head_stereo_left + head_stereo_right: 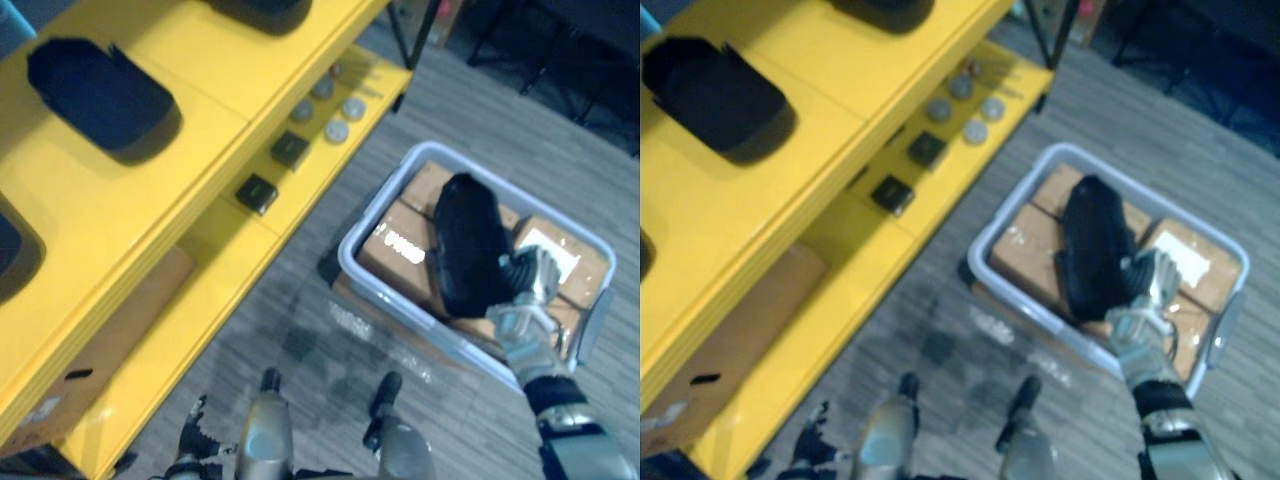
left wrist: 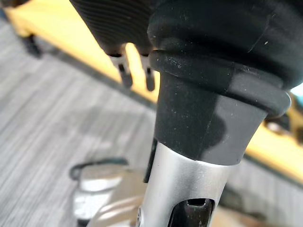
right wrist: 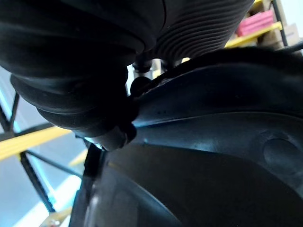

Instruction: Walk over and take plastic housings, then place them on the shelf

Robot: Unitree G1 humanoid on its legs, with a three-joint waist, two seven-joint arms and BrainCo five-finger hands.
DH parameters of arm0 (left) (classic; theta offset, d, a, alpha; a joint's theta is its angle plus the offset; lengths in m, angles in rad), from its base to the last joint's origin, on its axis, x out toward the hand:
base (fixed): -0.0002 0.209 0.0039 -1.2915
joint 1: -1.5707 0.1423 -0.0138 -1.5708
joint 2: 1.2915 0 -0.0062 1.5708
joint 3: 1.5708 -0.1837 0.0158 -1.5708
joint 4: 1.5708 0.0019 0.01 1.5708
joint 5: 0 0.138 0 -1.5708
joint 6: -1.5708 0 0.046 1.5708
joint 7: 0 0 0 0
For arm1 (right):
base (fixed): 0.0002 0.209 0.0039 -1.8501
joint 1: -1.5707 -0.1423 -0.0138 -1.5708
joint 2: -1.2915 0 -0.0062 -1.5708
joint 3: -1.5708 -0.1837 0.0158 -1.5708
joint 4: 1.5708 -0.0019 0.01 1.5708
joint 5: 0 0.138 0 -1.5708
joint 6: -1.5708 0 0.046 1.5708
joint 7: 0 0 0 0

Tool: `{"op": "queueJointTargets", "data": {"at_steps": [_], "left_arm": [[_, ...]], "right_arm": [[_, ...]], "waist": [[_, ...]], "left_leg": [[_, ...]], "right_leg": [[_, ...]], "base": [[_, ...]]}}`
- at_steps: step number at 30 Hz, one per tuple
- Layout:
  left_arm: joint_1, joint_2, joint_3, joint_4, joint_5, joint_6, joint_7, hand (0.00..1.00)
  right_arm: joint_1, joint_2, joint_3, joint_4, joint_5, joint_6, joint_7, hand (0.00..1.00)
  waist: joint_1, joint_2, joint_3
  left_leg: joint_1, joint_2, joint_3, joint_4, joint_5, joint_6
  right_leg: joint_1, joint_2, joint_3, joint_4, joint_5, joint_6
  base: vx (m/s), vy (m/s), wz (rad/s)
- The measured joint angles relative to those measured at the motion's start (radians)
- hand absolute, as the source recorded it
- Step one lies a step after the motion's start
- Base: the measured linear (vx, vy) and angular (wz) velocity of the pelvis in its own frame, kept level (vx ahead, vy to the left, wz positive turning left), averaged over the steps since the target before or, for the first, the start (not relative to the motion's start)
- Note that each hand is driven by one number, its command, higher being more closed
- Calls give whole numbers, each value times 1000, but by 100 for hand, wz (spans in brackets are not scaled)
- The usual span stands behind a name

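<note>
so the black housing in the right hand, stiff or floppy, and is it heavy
Probably stiff: the black housing holds its curved shape though the right hand grips only one end. Likely light for its size: the open housing on the yellow shelf shows a hollow shell. Its smooth sheen up close hints it may be slippery.

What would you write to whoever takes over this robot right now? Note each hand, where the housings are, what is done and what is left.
Right hand: curled round the end of a black plastic housing, over the cardboard boxes in the grey bin.
Left hand: fingers relaxed, empty, hanging low beside the yellow shelf.
Done: other housings already lie on the shelf's top level.
Left: carry the held housing across to the shelf and set it down.
</note>
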State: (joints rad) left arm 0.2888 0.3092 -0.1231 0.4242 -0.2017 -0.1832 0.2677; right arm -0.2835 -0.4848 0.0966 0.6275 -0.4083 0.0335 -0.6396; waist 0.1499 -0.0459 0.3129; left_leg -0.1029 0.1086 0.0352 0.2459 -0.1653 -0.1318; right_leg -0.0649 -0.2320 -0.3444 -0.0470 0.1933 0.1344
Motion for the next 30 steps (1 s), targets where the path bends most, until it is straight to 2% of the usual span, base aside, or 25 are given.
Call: {"op": "queueJointTargets", "data": {"at_steps": [2, 4, 6, 8, 12, 18, 21, 27, 30], "left_arm": [[-130, -20, -16, -99, -70, -57, -24, 0], [-253, -70, -31, -112, -154, -75, -62, 0], [-331, -108, -79, -105, -254, -64, -104, 0], [-378, -135, -126, -81, -315, -48, -127, 0], [-426, -163, -184, -20, -415, -6, -151, 0], [-545, -210, -214, -8, -548, 36, -185, 0], [-590, -231, -216, 21, -586, 64, -206, 0], [-604, -241, -240, 42, -588, 97, -213, 0], [-605, -241, -251, 63, -625, 99, -249, 0]], "right_arm": [[6, 31, 8, -3, -10, -3, 0, 100], [2, 52, 21, -29, -27, -12, -1, 100], [1, 67, 43, -69, -58, -22, -19, 100], [-4, 73, 42, -77, -70, -31, -50, 100], [-21, 91, 41, -150, -82, -40, -101, 100], [-48, 112, 41, -361, -167, -166, -130, 100], [-48, 137, 43, -418, -183, -244, -136, 100], [-43, 145, 49, -469, -198, -332, -135, 100], [-38, 146, 96, -469, -201, -344, -117, 100]], "waist": [[-4, -1, -54], [-23, 0, -57], [-57, -6, -76], [-78, -17, -82], [-85, -32, -91], [-108, -37, -97], [-126, -44, -141], [-141, -49, -171], [-141, -47, -175]], "left_leg": [[5, 0, 5, -15, 11, -3], [39, 2, 14, -28, 17, -5], [51, 6, 31, -33, 19, -7], [51, 8, 40, -36, 20, -9], [53, 33, 79, -42, 21, -19], [92, 64, 112, -67, 22, -34], [122, 60, 138, -91, 22, -34], [139, 45, 142, -97, 20, -30], [153, 45, 142, -97, 21, -29]], "right_leg": [[12, 5, 0, -35, 23, -6], [32, 6, 9, -35, 24, -7], [30, 9, 26, -35, 19, -15], [21, 12, 40, -40, 18, -15], [-6, 31, 49, -36, 13, -22], [-5, 66, 74, -34, 35, -35], [-4, 66, 97, -34, 36, -34], [4, 52, 103, -35, 40, -29], [17, 51, 103, -39, 38, -29]], "base": [[-40, -27, -7], [-67, -20, -18], [-112, -29, -22], [-101, -28, -22], [-32, -37, -29], [43, -28, -15], [59, 33, -21], [-13, 28, -5], [-83, -10, -1]]}}
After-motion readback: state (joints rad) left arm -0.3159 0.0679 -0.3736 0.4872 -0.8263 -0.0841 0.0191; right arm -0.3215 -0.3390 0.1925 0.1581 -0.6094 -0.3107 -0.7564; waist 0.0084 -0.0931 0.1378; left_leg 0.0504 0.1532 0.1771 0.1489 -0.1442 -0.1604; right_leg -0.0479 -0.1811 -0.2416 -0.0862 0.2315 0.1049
